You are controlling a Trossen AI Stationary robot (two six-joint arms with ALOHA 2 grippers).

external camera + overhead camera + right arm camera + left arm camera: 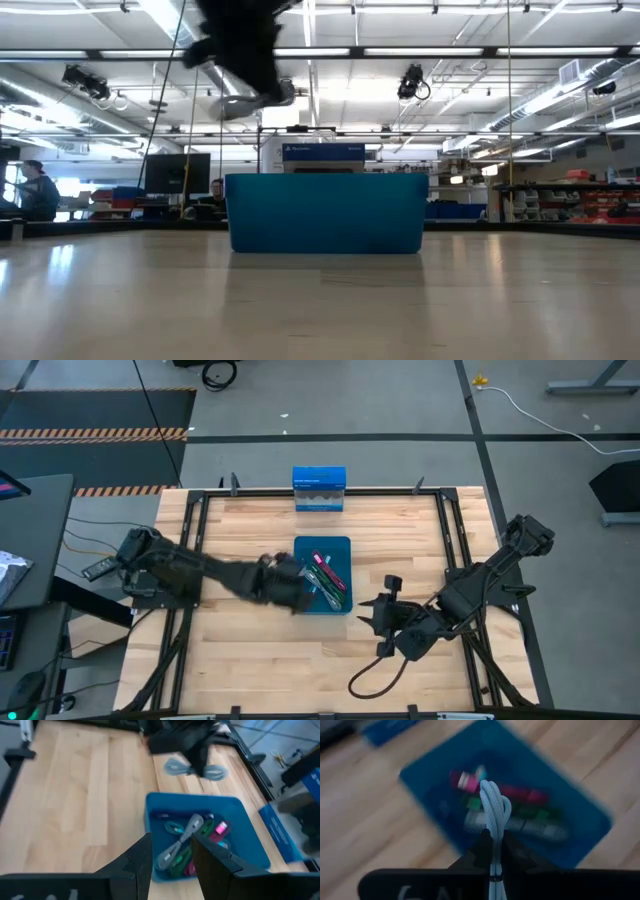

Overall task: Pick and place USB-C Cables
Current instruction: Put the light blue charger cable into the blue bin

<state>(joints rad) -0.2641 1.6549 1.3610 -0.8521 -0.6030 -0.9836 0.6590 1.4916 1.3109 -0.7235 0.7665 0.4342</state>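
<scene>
- The table point(250, 670) is pale wood planks in a black frame, standing on a grey floor with striped hazard tape; a small blue box point(319, 490) sits at its far edge.
- From table height, a workshop shows behind it: strip lights, shelving, monitors and two seated people point(38, 190).
- A blue tray point(336, 546) sits mid-table, holding several of the USB-C Cables: a magenta-red one point(327, 570), a green one point(183, 857), a grey one point(185, 837) and a teal one point(174, 827).
- The left gripper point(290, 585) hangs at the tray's left rim, raised off the table, its fingers clamped on the pale blue cable point(494, 812).
- The looped bundle sticks out past the fingertips, above the tray.
- The right gripper point(375, 615) waits just right of the tray, its fingers point(137, 862) spread apart with nothing between them.
- The left wrist view shows the grip on the cable; the right wrist view shows the tray's contents and the bundle dangling from the other arm; the low view hides all cables but the held one behind the tray wall point(326, 213).
</scene>
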